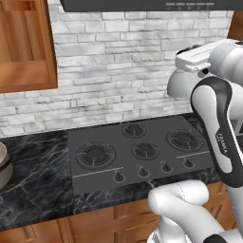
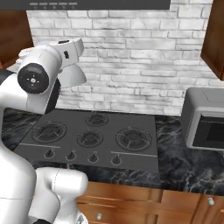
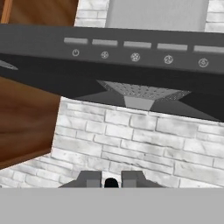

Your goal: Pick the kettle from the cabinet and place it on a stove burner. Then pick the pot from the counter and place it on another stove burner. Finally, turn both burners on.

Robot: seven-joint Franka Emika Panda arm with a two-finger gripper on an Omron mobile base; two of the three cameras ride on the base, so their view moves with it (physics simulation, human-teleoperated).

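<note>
Silvery kettle [image 1: 178, 85] hangs under your gripper [image 3: 111, 180], its jaws pinched tight on the black handle. You hold it high above the burners [image 1: 142, 149] below, so it can come down onto one.

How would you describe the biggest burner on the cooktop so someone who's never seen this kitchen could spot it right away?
Start at the flat dark grey cooktop set into the black marble counter below the white brick wall. Among its four round black burners, find the large burner at the end nearest the grey microwave. It has the widest ring of all, clearly bigger than the small middle burners beside it.
</note>
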